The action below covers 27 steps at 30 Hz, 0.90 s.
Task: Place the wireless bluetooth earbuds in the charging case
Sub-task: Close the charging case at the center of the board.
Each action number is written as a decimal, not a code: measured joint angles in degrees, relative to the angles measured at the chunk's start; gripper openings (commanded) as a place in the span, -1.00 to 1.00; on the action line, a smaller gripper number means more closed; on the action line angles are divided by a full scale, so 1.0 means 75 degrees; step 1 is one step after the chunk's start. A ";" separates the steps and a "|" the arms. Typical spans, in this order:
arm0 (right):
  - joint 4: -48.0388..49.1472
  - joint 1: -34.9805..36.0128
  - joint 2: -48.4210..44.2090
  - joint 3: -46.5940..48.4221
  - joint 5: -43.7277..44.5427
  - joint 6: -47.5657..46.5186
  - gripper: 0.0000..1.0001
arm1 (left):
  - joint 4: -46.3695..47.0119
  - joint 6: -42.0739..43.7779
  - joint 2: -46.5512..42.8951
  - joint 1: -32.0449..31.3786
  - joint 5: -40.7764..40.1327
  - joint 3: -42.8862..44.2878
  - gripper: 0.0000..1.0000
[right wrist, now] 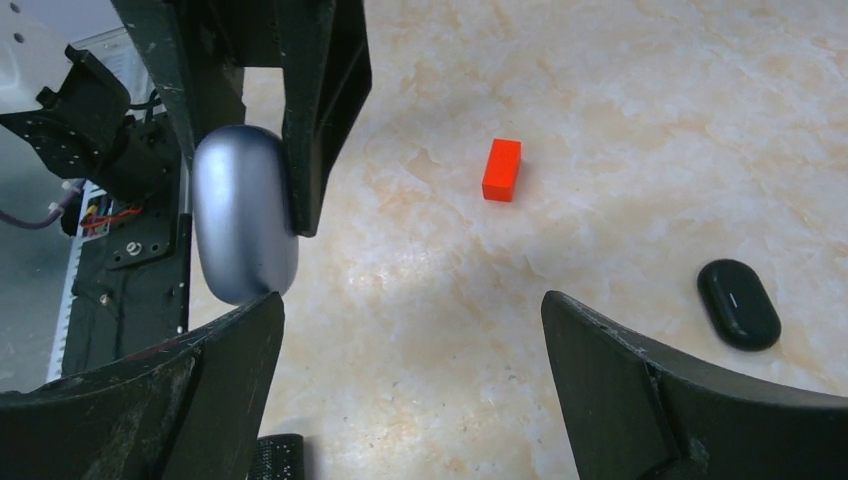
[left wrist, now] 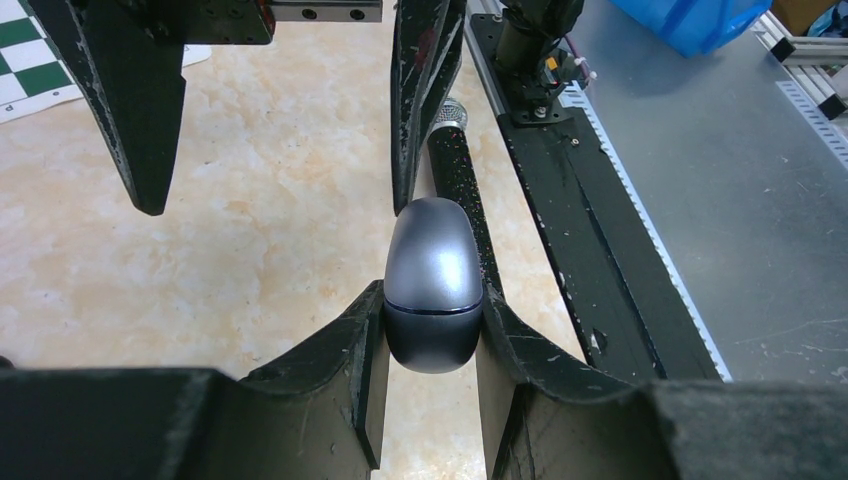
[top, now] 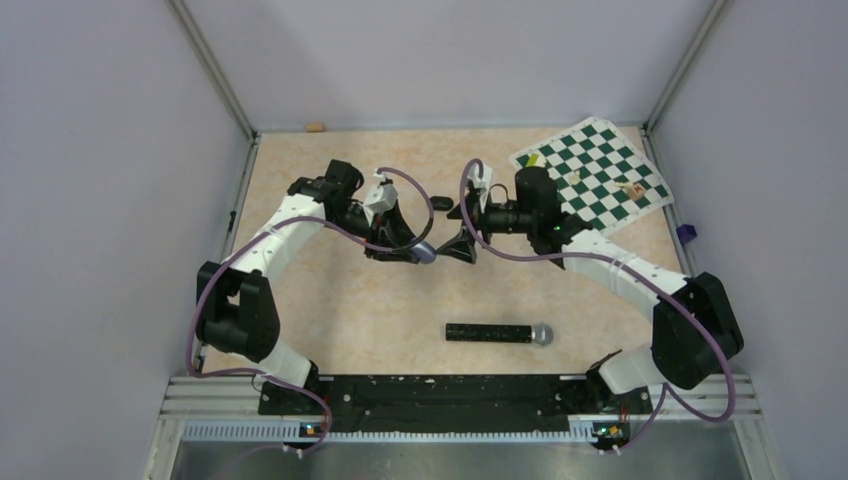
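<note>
The left hand (left wrist: 432, 300) is seen closed on the charging case, a smooth grey pod (left wrist: 433, 262), which is clamped by its darker lower half between the two black fingers, with the paler rounded end projecting beyond the fingertips. The pod is held off the bench (top: 350, 300), near the middle of the overhead view, where both hands meet.

The right hand (right wrist: 410, 390) is shown wide open, with nothing held between its fingers. In the right wrist view one of its fingers is placed at the lower left of the frame, with its tip just beside the end of the grey pod; whether the two touch cannot be told. The other finger is set well apart, at the lower right.

A glossy black oval object is found lying flat on the bench at the right edge of the right wrist view, just above the right-hand finger and untouched by either hand. A red block (right wrist: 502, 169) is seen lying on the bench in the upper middle of that frame, well apart from the black oval.

A long black microphone (top: 498, 333) is laid on the bench in the lower middle of the overhead view, and a green and white chessboard (top: 590, 175) is spread at the upper right.
</note>
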 measured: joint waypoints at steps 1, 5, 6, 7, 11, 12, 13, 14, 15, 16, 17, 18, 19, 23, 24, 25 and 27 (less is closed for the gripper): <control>0.0047 0.0006 -0.0015 0.0000 -0.0087 0.0006 0.98 | 0.0003 0.0003 0.0000 -0.0006 0.0000 0.0000 -1.00; 0.0143 0.0026 -0.0178 -0.0006 -0.0326 0.0044 0.98 | -0.0006 0.0003 0.0000 -0.0006 -0.0003 0.0000 -1.00; 0.0163 0.0038 -0.0227 -0.0006 -0.0370 0.0047 0.98 | -0.0006 0.0006 0.0000 -0.0006 -0.0003 0.0000 -1.00; 0.0172 0.0047 -0.0262 -0.0006 -0.0382 0.0047 0.98 | -0.0006 0.0006 0.0000 -0.0009 -0.0003 0.0000 -1.00; 0.0052 0.0061 -0.0490 -0.0006 0.0061 -0.0154 0.98 | 0.0003 -0.0003 0.0000 -0.0020 -0.0029 0.0003 -1.00; -0.0006 0.0067 -0.0574 -0.0006 0.0393 -0.0239 0.98 | 0.0038 -0.0064 0.0000 -0.0023 -0.0067 0.0000 -1.00; -0.0050 0.0067 -0.0659 -0.0006 0.0685 -0.0306 0.98 | 0.0108 -0.0149 0.0000 -0.0026 -0.0090 0.0000 -1.00; -0.0114 0.0041 -0.0784 -0.0006 0.1154 -0.0399 0.98 | 0.0230 -0.0323 0.0000 -0.0026 -0.0149 0.0000 -1.00; -0.0137 0.0003 -0.0906 -0.0006 0.1533 -0.0472 0.98 | 0.0358 -0.0484 0.0000 -0.0029 -0.0201 0.0000 -1.00; -0.0143 -0.0070 -0.1043 -0.0006 0.1958 -0.0548 0.98 | 0.0519 -0.0691 0.0003 -0.0029 -0.0268 0.0000 -1.00; -0.0146 -0.0154 -0.1151 -0.0003 0.2264 -0.0586 0.98 | 0.0697 -0.0927 0.0017 -0.0035 -0.0341 0.0000 -1.00; -0.0146 -0.0300 -0.1276 -0.0003 0.2567 -0.0629 0.98 | 0.0883 -0.1174 0.0038 -0.0044 -0.0428 0.0000 -1.00; -0.0146 -0.0463 -0.1384 -0.0003 0.2798 -0.0635 0.98 | 0.1049 -0.1387 0.0067 -0.0058 -0.0504 0.0000 -1.00; -0.0224 -0.1708 -0.1807 0.0020 0.3200 -0.0513 0.98 | 0.1612 -0.2334 0.0519 -0.0318 -0.1209 0.0248 -1.00; -0.0286 -0.2084 -0.1897 0.0029 0.3174 -0.0446 0.98 | 0.1690 -0.2515 0.0729 -0.0417 -0.1396 0.0411 -1.00; -0.0361 -0.2468 -0.1985 0.0044 0.3162 -0.0393 0.98 | 0.1737 -0.2713 0.0976 -0.0513 -0.1556 0.0618 -1.00; -0.0595 -0.3031 -0.2124 0.0140 0.3241 -0.0385 0.98 | 0.1871 -0.3194 0.1571 -0.0650 -0.1749 0.1128 -1.00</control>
